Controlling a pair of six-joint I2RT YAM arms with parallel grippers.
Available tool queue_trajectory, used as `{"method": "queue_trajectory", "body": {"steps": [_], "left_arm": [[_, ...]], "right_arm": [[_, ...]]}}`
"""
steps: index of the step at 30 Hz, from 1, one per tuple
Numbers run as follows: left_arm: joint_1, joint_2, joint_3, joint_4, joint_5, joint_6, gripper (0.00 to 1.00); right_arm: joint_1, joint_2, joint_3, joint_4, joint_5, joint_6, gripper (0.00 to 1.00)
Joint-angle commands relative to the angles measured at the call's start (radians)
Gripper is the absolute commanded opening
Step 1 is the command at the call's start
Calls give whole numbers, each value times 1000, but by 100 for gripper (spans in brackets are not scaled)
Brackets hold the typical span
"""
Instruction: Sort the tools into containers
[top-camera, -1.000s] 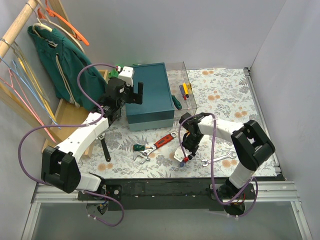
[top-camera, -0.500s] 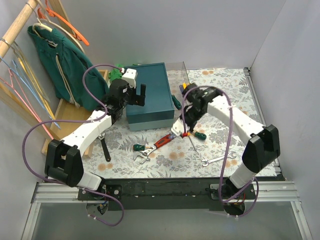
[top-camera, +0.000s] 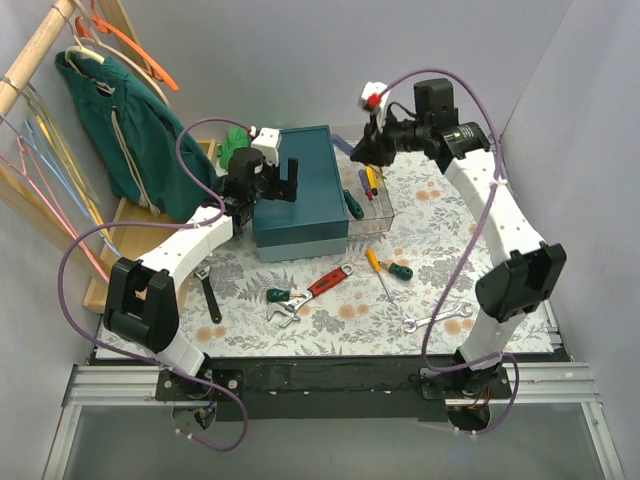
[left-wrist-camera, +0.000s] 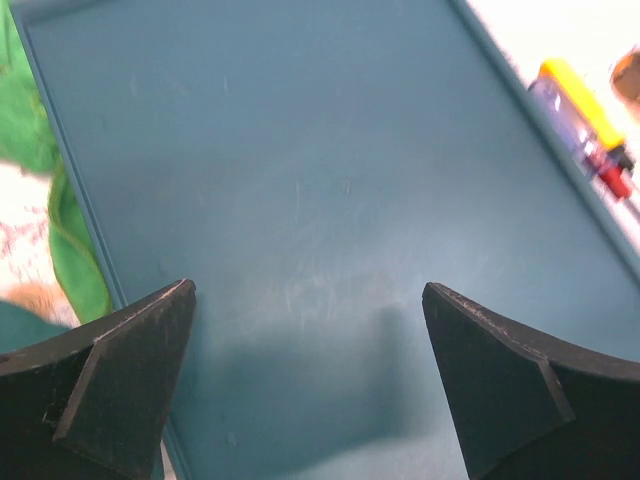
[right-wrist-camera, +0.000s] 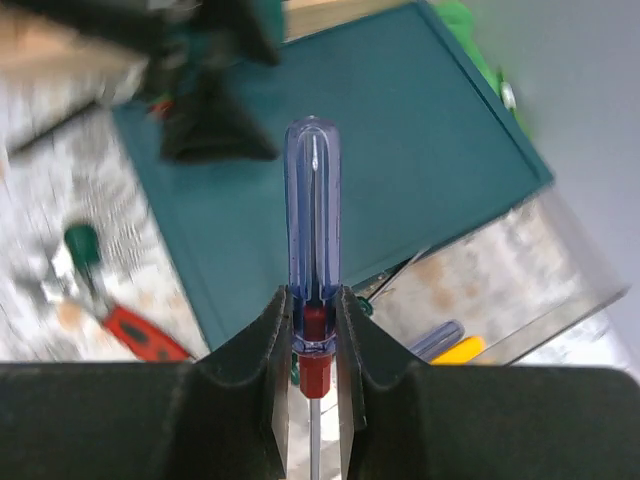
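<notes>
Flowered surface (top-camera: 440, 200) spreads under both arms. My right jaws are clamped on a blue screwdriver (right-wrist-camera: 313, 200), held up just right of the teal box (top-camera: 310, 195), above the clear box (top-camera: 386, 205) beside it. My left jaws gape wide over the teal box's lid, gripping nothing.

On the floral surface (top-camera: 450, 205) we see a teal box (top-camera: 300, 200), a clear box (top-camera: 384, 214), a red-handled wrench (top-camera: 328, 281), a silver spanner (top-camera: 437, 319), a black wrench (top-camera: 209, 299) and, seemingly, a green-handled screwdriver (top-camera: 389, 270).
</notes>
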Motion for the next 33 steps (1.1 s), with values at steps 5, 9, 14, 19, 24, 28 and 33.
{"method": "queue_trajectory", "body": {"steps": [5, 9, 14, 19, 24, 28, 33], "left_arm": [[2, 23, 108, -29, -36, 69, 98], [2, 32, 127, -55, -44, 88, 98], [2, 43, 142, -59, -55, 112, 98], [2, 61, 149, -35, -78, 134, 98], [2, 87, 169, -32, -72, 115, 98], [2, 104, 173, -27, -47, 83, 98], [2, 130, 185, -15, -35, 58, 98]], "right_arm": [[-136, 221, 13, 446, 53, 1015, 1], [-136, 286, 36, 491, 68, 1060, 1], [-156, 336, 82, 483, 26, 1037, 45], [-222, 256, 61, 421, -92, 855, 50], [-278, 56, -151, 167, -68, 245, 50], [-278, -238, -551, 141, 39, -185, 53], [-277, -440, -939, 203, 131, -377, 67]]}}
